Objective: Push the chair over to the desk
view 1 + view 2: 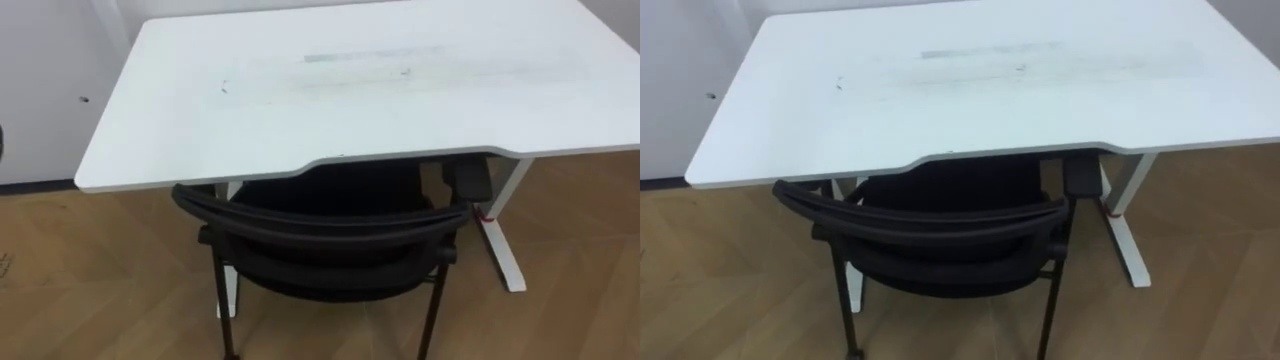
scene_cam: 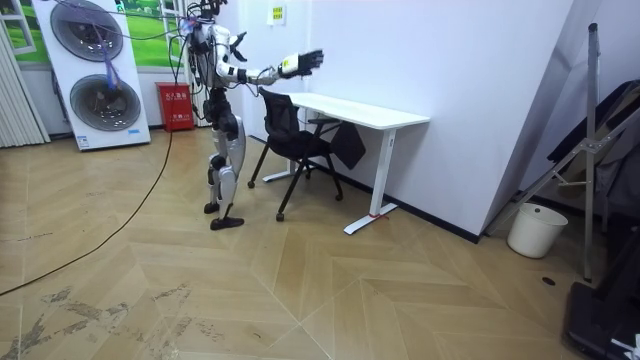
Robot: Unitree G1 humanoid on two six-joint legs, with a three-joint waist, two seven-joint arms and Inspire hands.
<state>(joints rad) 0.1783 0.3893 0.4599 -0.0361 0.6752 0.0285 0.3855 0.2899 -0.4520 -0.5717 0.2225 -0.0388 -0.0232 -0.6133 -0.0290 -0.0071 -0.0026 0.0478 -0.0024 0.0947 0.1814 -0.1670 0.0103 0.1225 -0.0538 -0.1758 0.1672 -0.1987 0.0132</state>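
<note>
Two hands: we find both in the room view, lifted high, neither touching anything.
Right fingers: on the right hand (image 2: 304, 61) we read them as straight and a little spread, gripping nothing; the hand hangs in the air above the chair (image 2: 283, 115), over the near end of the desk (image 2: 365, 110).
Left fingers: we cannot tell; the left hand (image 2: 238, 42) is a small dark shape up beside the head.
Why held so: we judge that arms up and forward with flat fingers suit a push with the palms rather than a grasp.
Chair: black, in the lower middle of the eye views, its back turned to us and its seat mostly under the desk. Its curved back rail (image 1: 320, 222) sits just below the front edge of the top.
Desk: white and bare on top, across the upper frame; the chair's dark armrest reaches beneath it at the right.
Stance: we stand upright right behind the chair, at the room view's left of the desk.
Progress: we judge the chair almost home, with little travel left before rail meets edge.
Risk: an off-centre push could swing the chair toward the white leg (image 1: 500, 250).
</note>
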